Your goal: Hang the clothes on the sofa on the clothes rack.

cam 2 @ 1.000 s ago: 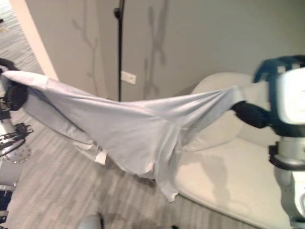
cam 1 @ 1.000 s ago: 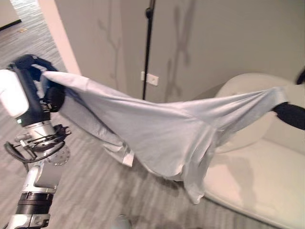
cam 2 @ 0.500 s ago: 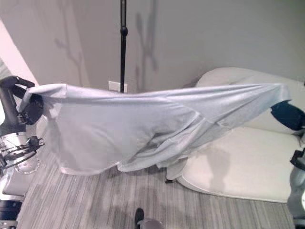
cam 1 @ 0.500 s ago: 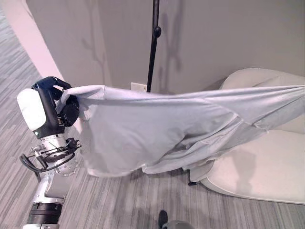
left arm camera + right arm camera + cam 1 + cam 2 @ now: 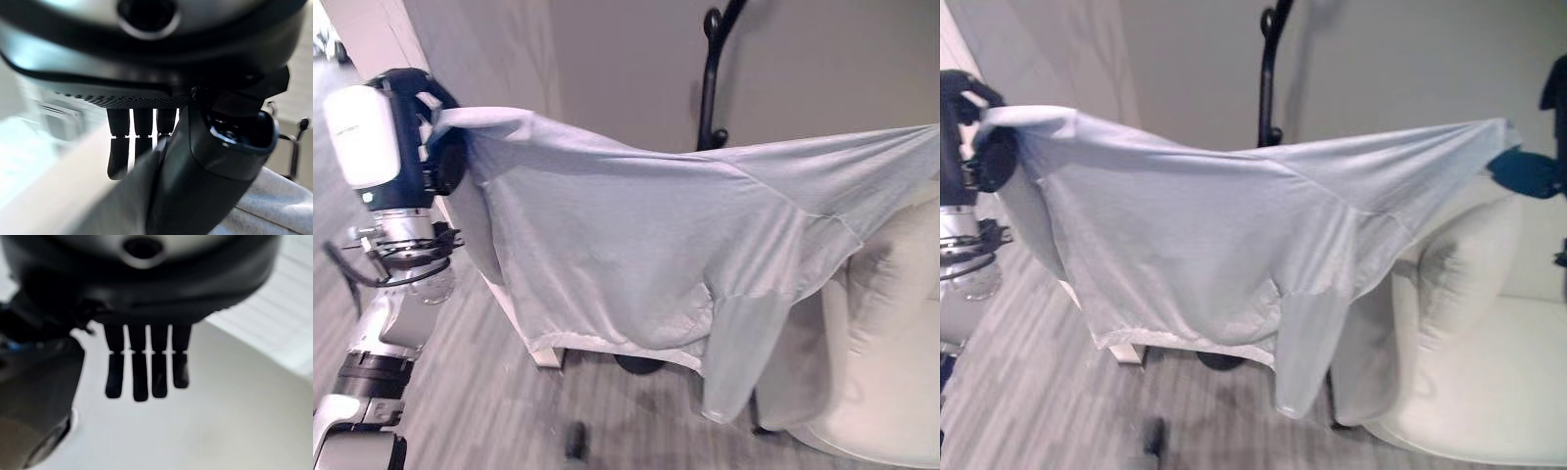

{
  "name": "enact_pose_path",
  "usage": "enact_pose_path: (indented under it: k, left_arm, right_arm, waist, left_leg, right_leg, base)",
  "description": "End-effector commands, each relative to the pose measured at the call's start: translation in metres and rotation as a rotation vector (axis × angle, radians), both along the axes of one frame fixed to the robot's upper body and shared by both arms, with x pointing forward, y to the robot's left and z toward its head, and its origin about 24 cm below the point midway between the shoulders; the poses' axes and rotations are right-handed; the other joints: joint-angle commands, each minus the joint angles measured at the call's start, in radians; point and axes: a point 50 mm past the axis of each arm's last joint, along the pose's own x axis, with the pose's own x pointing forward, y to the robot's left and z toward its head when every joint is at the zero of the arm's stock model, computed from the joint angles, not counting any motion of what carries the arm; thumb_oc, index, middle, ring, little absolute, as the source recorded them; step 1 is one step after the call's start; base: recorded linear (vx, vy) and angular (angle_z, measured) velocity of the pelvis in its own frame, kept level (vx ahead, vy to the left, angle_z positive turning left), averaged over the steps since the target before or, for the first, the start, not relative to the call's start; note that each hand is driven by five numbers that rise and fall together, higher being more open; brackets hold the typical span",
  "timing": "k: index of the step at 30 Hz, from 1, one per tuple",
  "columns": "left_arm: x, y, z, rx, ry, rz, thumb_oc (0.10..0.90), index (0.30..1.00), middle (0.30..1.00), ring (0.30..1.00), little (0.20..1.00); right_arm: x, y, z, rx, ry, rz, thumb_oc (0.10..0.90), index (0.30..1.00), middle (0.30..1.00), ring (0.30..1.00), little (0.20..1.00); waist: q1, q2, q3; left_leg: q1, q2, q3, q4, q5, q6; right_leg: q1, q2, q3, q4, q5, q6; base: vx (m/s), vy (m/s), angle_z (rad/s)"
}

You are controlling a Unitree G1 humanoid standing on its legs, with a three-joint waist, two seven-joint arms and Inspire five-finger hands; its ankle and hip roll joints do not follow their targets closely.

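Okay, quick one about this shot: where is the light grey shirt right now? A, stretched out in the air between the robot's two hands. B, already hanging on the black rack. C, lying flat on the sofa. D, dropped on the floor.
A: the shirt is held spread in mid-air, one end pinched by the left hand and the other by the right hand, in front of the black rack and clear of the sofa.

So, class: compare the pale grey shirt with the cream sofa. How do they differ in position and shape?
The pale grey shirt hangs in the air, stretched between the left hand and the right hand; the cream sofa rests on the floor. The shirt is thin, with a sleeve dangling; the sofa is bulky and rounded. Both are light and plain.
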Motion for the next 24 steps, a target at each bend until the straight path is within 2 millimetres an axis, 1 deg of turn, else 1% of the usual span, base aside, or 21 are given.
enact_pose_path:
  k: [1,2,3,4,5,6,7,8,9,11,12,13,14,15,16,17,18,21,22,23,24]
  left_arm:
    - [-0.015,0.003,0.078,0.082,-0.279,0.026,0.4,0.3,0.3,0.3,0.3]
    - [-0.016,0.01,0.079,0.066,-0.287,0.054,0.4,0.3,0.3,0.3,0.3]
    - [-0.018,0.016,0.08,0.051,-0.296,0.075,0.4,0.3,0.3,0.3,0.3]
    - [-0.019,0.022,0.08,0.04,-0.292,0.099,0.4,0.3,0.3,0.3,0.3]
    - [-0.02,0.026,0.088,0.036,-0.308,0.116,0.4,0.3,0.3,0.3,0.3]
    - [-0.019,0.026,0.088,0.036,-0.309,0.112,0.4,0.3,0.3,0.3,0.3]
    - [-0.021,0.03,0.091,0.033,-0.322,0.129,0.4,0.3,0.3,0.3,0.3]
    - [-0.022,0.036,0.09,0.013,-0.322,0.155,0.4,0.3,0.3,0.3,0.3]
    - [-0.024,0.041,0.092,0.011,-0.328,0.169,0.4,0.3,0.3,0.3,0.3]
    - [-0.021,0.048,0.098,0.02,-0.319,0.208,0.4,0.3,0.3,0.3,0.3]
    - [-0.015,0.051,0.099,-0.002,-0.298,0.223,0.4,0.3,0.3,0.3,0.3]
    - [-0.008,0.049,0.104,-0.013,-0.28,0.225,0.4,0.3,0.3,0.3,0.3]
    - [-0.005,0.047,0.107,-0.01,-0.281,0.222,0.4,0.3,0.3,0.3,0.3]
    - [0.002,0.043,0.111,-0.003,-0.255,0.215,0.4,0.3,0.3,0.3,0.3]
    - [0.006,0.038,0.119,0.016,-0.246,0.212,0.4,0.3,0.3,0.3,0.3]
    - [0.007,0.037,0.12,0.019,-0.247,0.212,0.4,0.3,0.3,0.3,0.3]
    - [0.011,0.03,0.123,0.041,-0.234,0.197,0.4,0.3,0.3,0.3,0.3]
    - [0.019,0.019,0.133,0.09,-0.207,0.194,0.4,0.3,0.3,0.3,0.3]
    - [0.028,0.014,0.142,0.138,-0.168,0.224,0.4,0.3,0.3,0.3,0.3]
    - [0.033,0.009,0.149,0.164,-0.154,0.236,0.4,0.3,0.3,0.3,0.3]
    - [0.036,0.006,0.157,0.192,-0.152,0.254,0.4,0.3,0.3,0.3,0.3]
  right_arm:
    - [-0.037,-0.015,0.091,-0.043,-0.372,-0.174,0.4,0.3,0.3,0.3,0.3]
    - [-0.04,-0.02,0.092,-0.035,-0.376,-0.206,0.4,0.3,0.3,0.3,0.3]
    - [-0.043,-0.022,0.094,-0.04,-0.377,-0.228,0.4,0.3,0.3,0.3,0.3]
    - [-0.047,-0.024,0.097,-0.039,-0.374,-0.249,0.4,0.3,0.3,0.3,0.3]
    - [-0.053,-0.033,0.099,-0.035,-0.351,-0.297,0.4,0.3,0.3,0.3,0.3]
    - [-0.054,-0.034,0.099,-0.033,-0.351,-0.298,0.4,0.3,0.3,0.3,0.3]
    - [-0.058,-0.041,0.097,-0.026,-0.333,-0.339,0.4,0.3,0.3,0.3,0.3]
    - [-0.058,-0.043,0.095,-0.024,-0.3,-0.354,0.4,0.3,0.3,0.3,0.3]
    - [-0.06,-0.047,0.094,-0.007,-0.281,-0.361,0.4,0.3,0.3,0.3,0.3]
    - [-0.062,-0.051,0.094,-0.002,-0.249,-0.372,0.4,0.3,0.3,0.3,0.3]
    - [-0.062,-0.055,0.092,0.006,-0.225,-0.377,0.4,0.3,0.3,0.3,0.3]
    - [-0.064,-0.061,0.091,0.023,-0.195,-0.398,0.4,0.3,0.3,0.3,0.3]
    - [-0.064,-0.062,0.091,0.029,-0.196,-0.4,0.4,0.3,0.3,0.3,0.3]
    - [-0.064,-0.064,0.091,0.044,-0.187,-0.396,0.4,0.3,0.3,0.3,0.3]
    - [-0.066,-0.068,0.092,0.054,-0.167,-0.416,0.4,0.3,0.3,0.3,0.3]
    - [-0.065,-0.068,0.091,0.058,-0.167,-0.416,0.4,0.3,0.3,0.3,0.3]
    - [-0.062,-0.07,0.09,0.075,-0.15,-0.415,0.4,0.3,0.3,0.3,0.3]
    - [-0.052,-0.067,0.092,0.077,-0.103,-0.411,0.4,0.3,0.3,0.3,0.3]
    - [-0.044,-0.064,0.095,0.063,-0.068,-0.405,0.4,0.3,0.3,0.3,0.3]
    - [-0.038,-0.063,0.096,0.067,-0.06,-0.4,0.4,0.3,0.3,0.3,0.3]
    - [-0.033,-0.061,0.099,0.059,-0.055,-0.398,0.4,0.3,0.3,0.3,0.3]
  waist:
    - [0.015,0.024,-0.061]
    - [0.007,0.029,-0.055]
    - [0.006,0.036,-0.055]
    - [0.005,0.043,-0.057]
    - [-0.002,0.045,-0.057]
    - [-0.001,0.044,-0.058]
    - [-0.011,0.037,-0.056]
    - [-0.02,0.027,-0.059]
    - [-0.019,0.017,-0.062]
    - [-0.011,0.0,-0.073]
    - [-0.01,-0.006,-0.076]
    - [-0.01,-0.014,-0.08]
    - [-0.012,-0.017,-0.078]
    - [-0.007,-0.022,-0.079]
    - [0.001,-0.032,-0.08]
    - [0.0,-0.035,-0.08]
    - [0.006,-0.043,-0.082]
    - [0.014,-0.057,-0.085]
    - [0.009,-0.06,-0.089]
    - [0.005,-0.068,-0.087]
    - [0.002,-0.068,-0.092]
  left_leg:
    - [0.143,0.031,0.06,-0.018,-0.174,-0.028]
    - [0.154,0.031,0.067,-0.022,-0.178,-0.025]
    - [0.165,0.034,0.076,-0.032,-0.179,-0.025]
    - [0.173,0.041,0.083,-0.042,-0.181,-0.027]
    - [0.181,0.056,0.082,-0.044,-0.188,-0.036]
    - [0.18,0.056,0.081,-0.044,-0.189,-0.037]
    - [0.188,0.067,0.082,-0.042,-0.188,-0.041]
    - [0.194,0.078,0.087,-0.044,-0.186,-0.045]
    - [0.2,0.09,0.092,-0.046,-0.181,-0.053]
    - [0.206,0.12,0.091,-0.046,-0.16,-0.073]
    - [0.205,0.138,0.087,-0.046,-0.135,-0.086]
    - [0.2,0.159,0.081,-0.046,-0.086,-0.097]
    - [0.197,0.162,0.074,-0.046,-0.082,-0.1]
    - [0.194,0.171,0.065,-0.046,-0.052,-0.103]
    - [0.19,0.182,0.053,-0.045,-0.015,-0.105]
    - [0.189,0.183,0.051,-0.045,-0.014,-0.106]
    - [0.19,0.191,0.043,-0.045,-0.001,-0.108]
    - [0.198,0.216,0.028,-0.046,0.051,-0.115]
    - [0.201,0.232,0.033,-0.046,0.075,-0.118]
    - [0.202,0.239,0.035,-0.045,0.086,-0.119]
    - [0.204,0.245,0.03,-0.045,0.105,-0.119]
  right_leg:
    - [-0.136,0.022,0.011,0.188,0.085,0.026]
    - [-0.159,0.013,0.013,0.194,0.094,0.028]
    - [-0.178,0.005,0.019,0.176,0.099,0.033]
    - [-0.188,-0.003,0.021,0.136,0.1,0.031]
    - [-0.203,-0.018,0.036,0.038,0.114,0.036]
    - [-0.197,-0.018,0.034,0.025,0.119,0.036]
    - [-0.199,-0.015,0.056,0.002,0.136,0.043]
    - [-0.196,-0.009,0.074,-0.01,0.142,0.044]
    - [-0.19,-0.001,0.078,-0.022,0.144,0.042]
    - [-0.175,0.014,0.069,-0.042,0.139,0.034]
    - [-0.165,0.028,0.063,-0.054,0.136,0.029]
    - [-0.152,0.049,0.054,-0.063,0.132,0.019]
    - [-0.151,0.052,0.048,-0.065,0.134,0.016]
    - [-0.145,0.063,0.04,-0.069,0.133,0.009]
    - [-0.138,0.075,0.031,-0.074,0.13,0.001]
    - [-0.138,0.075,0.029,-0.075,0.13,0.0]
    - [-0.133,0.082,0.025,-0.079,0.126,-0.006]
    - [-0.13,0.105,0.024,-0.065,0.106,-0.024]
    - [-0.13,0.118,0.021,-0.052,0.09,-0.035]
    - [-0.132,0.127,0.022,-0.043,0.082,-0.042]
    - [-0.133,0.134,0.024,-0.038,0.078,-0.045]
  base:
    - [0.1,0.097,-0.29]
    - [0.07,0.038,-0.28]
    - [0.09,-0.035,-0.19]
    - [0.13,-0.16,-0.25]
    - [0.12,-0.152,-0.32]
    - [0.12,-0.187,-0.27]
    - [0.1,-0.15,0.04]
    - [0.15,-0.26,0.33]
    - [0.15,-0.28,0.63]
    - [0.14,-0.303,0.4]
    - [0.15,-0.38,-0.29]
    - [0.09,-0.293,-0.31]
    - [0.08,-0.278,0.1]
    - [0.08,-0.264,0.5]
    - [0.08,-0.256,0.49]
    - [0.09,-0.231,0.43]
    - [0.08,-0.159,0.4]
    - [0.12,-0.234,0.32]
    - [0.11,-0.25,0.31]
    - [0.13,-0.256,0.3]
    - [0.07,-0.149,0.2]
